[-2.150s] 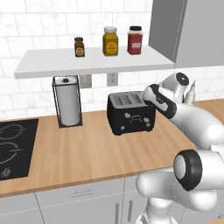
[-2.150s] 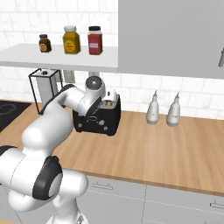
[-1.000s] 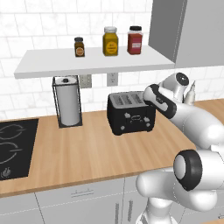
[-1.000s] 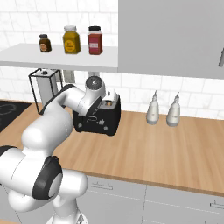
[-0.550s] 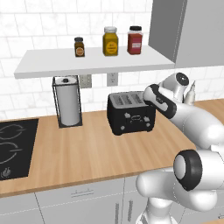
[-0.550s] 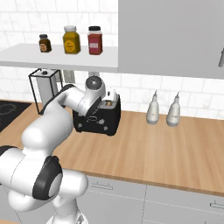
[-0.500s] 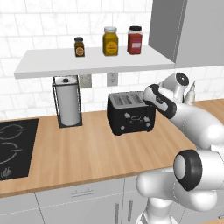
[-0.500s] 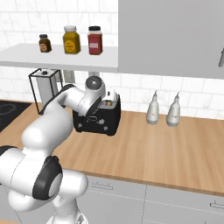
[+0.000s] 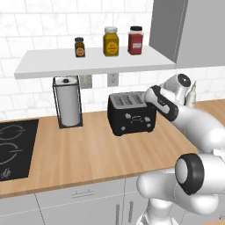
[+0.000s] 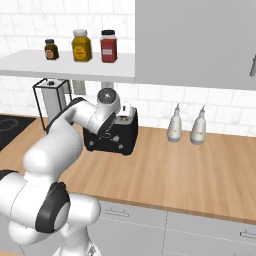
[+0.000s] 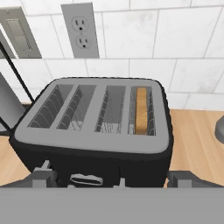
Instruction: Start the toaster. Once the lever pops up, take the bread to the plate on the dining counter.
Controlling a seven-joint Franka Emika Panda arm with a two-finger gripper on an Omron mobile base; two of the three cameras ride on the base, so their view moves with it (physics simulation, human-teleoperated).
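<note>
The gripper [image 11: 112, 178] hangs just in front of and above the toaster [image 11: 94, 131], its two fingers spread wide, holding nothing. Its tips frame the toaster's front face from either side without touching it.

The toaster is a black box on a wood counter [image 9: 88, 154], with four slots across its grey top. The bread [image 11: 141, 109] stands on edge in the slot farthest to the right in the hand view, sunk deep so only its tan top edge shows. The other three slots hold nothing. On the toaster's front face, pale knobs and an oval mark sit low. The lever cannot be made out clearly from here.

To the toaster's left stands a paper towel roll [image 9: 69, 107] in a wire holder. Behind the toaster, on the tiled wall, is a power outlet [image 11: 80, 29]. Above it a white shelf [image 9: 92, 66] carries three jars. To the toaster's right, farther along the counter, stand two pale bottles [image 10: 187, 125].

The plate and dining counter are out of sight from here.

Risks, as a judgement: with the fingers so wide, a downward press may miss the narrow lever and slide down the front, or strike a knob instead. A push off-centre could shove the light toaster back toward the wall. Later, reaching into the slot for the sunken slice, a finger may catch the wire guides or crush the crust.
</note>
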